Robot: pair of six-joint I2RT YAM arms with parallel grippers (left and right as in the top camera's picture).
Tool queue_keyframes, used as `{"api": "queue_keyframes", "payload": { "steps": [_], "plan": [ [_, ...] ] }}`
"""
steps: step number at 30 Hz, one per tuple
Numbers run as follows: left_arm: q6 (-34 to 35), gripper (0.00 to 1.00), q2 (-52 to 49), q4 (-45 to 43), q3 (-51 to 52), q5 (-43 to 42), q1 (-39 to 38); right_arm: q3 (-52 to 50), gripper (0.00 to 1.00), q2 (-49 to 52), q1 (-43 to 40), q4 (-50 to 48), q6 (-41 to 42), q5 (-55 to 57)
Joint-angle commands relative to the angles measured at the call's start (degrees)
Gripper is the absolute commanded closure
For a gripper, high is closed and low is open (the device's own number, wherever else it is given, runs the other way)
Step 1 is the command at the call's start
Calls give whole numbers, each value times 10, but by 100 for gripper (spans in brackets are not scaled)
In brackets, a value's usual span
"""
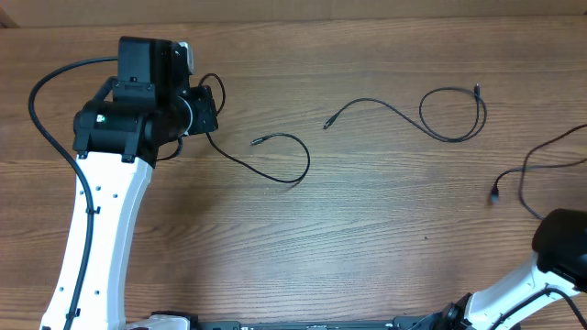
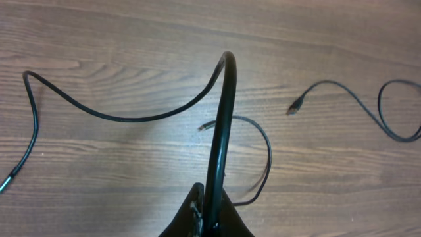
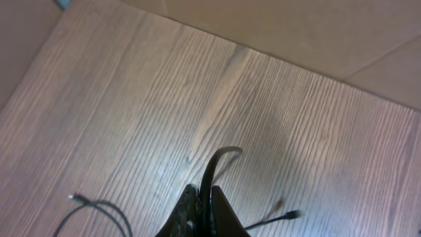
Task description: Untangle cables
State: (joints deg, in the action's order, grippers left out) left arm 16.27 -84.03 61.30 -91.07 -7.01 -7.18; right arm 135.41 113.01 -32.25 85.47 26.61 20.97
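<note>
left pincer (image 2: 209, 197): the fingers are being pressed tight together on cable 1 (image 2: 131, 118), with no gap being shown between them. The cord is being squeezed right at the tips.
cable 1, wrist view: it's being arched up out of the tips, then draped down and off to the left across the wood.
left pincer from above (image 1: 209, 108): it's being held high over the far-left part of the wooden table (image 1: 385, 238), and it's mostly being hidden by its own arm.
cable 1 from above (image 1: 275, 177): it's being trailed from the left pincer out to the right and curled into 1 loose loop. The plug is lying free on the wood.
right pincer (image 3: 202, 194): the fingers are being pinched together on cable 3 (image 3: 220, 157), with a short hook of cord being poked up from between the tips.
cable 3 from above (image 1: 527, 170): it's being laid along the right edge, with 1 plug end resting free on the table. The rest is being run back toward the right arm in the corner.
cable 2 (image 1: 394, 108): it's being touched by neither pincer. It's lying right of centre with 1 loop near its far end, apart from the other 2.
</note>
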Motion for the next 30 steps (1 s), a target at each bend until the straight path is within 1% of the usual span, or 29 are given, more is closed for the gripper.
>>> {"api": "queue_keyframes", "payload": {
  "steps": [1, 4, 5, 7, 9, 10, 12, 13, 14, 15, 16, 18, 23, 28, 30],
  "plan": [
    [-11, 96, -3, 8, 0, 16, -8, -21, 96, -7, -23, -21, 6, -18],
    [-11, 96, -3, 14, 0, 17, -8, -34, 96, -7, -36, -28, 6, -30],
    [-11, 96, -3, 14, 0, 17, -8, -36, 91, -7, -38, -29, 6, -43],
    [-11, 96, -3, 14, 0, 21, -8, -36, 69, -7, -39, -33, 6, -78],
    [-11, 96, -3, 14, 0, 35, -8, -36, 35, -7, -39, -44, -11, -143],
    [-11, 96, -3, 15, 0, 45, -8, -36, 24, -7, -37, -49, -37, -192],
    [-11, 96, -3, 16, 0, 61, -8, -36, 13, -7, -31, -56, -120, -313],
    [-11, 96, -3, 17, 0, 66, -8, -36, 12, -7, -26, -55, -158, -372],
    [-11, 96, -3, 18, 0, 71, -8, -36, 11, -7, -21, -52, -184, -409],
    [-11, 96, -3, 20, 0, 75, -8, -36, 10, -7, -12, -45, -206, -439],
    [-11, 96, -3, 21, 0, 76, -8, -36, 9, -7, -2, -38, -215, -447],
    [-11, 96, -3, 23, 0, 76, -8, -39, 8, -7, 20, -24, -224, -436],
    [-11, 96, -3, 28, 0, 76, -8, -86, 7, -7, 87, -19, -224, -335],
    [-11, 96, -3, 32, 0, 76, -8, -190, 8, -7, 142, -64, -219, -294],
    [-11, 96, -3, 33, 0, 76, -8, -255, 8, -7, 163, -106, -190, -295]
  ]
}}
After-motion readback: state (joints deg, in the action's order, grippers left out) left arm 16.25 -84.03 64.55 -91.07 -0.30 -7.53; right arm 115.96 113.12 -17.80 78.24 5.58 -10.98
